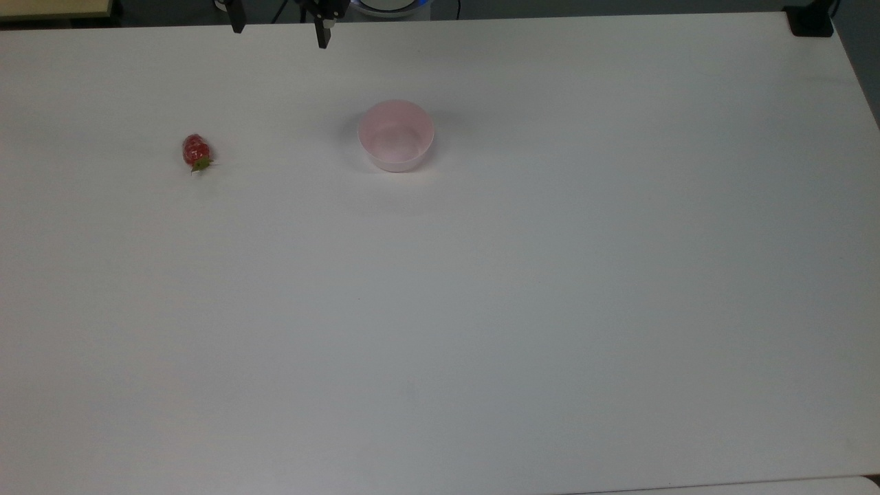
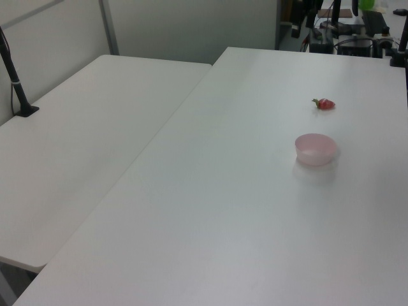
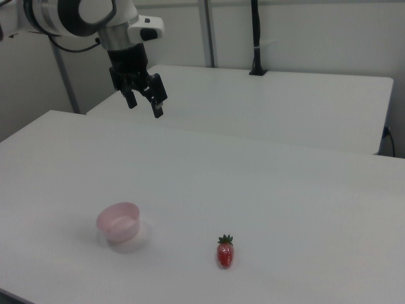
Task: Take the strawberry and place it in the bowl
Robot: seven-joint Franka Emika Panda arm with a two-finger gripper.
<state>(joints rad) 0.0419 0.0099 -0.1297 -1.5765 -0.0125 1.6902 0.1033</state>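
Hovering high with fingers spread wide and empty, the gripper (image 3: 144, 102) has the strawberry (image 3: 224, 253) well below toward the right view's right, lying on the table (image 3: 304, 202) apart from the bowl (image 3: 118, 223)

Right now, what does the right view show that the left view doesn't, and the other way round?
Right view: the arm's white body and its gripper, fingers apart, high above the table. Left view: cluttered equipment beyond the table's far end. Both: the strawberry lying on the table apart from the empty bowl, a second white table alongside, and a black post on it.
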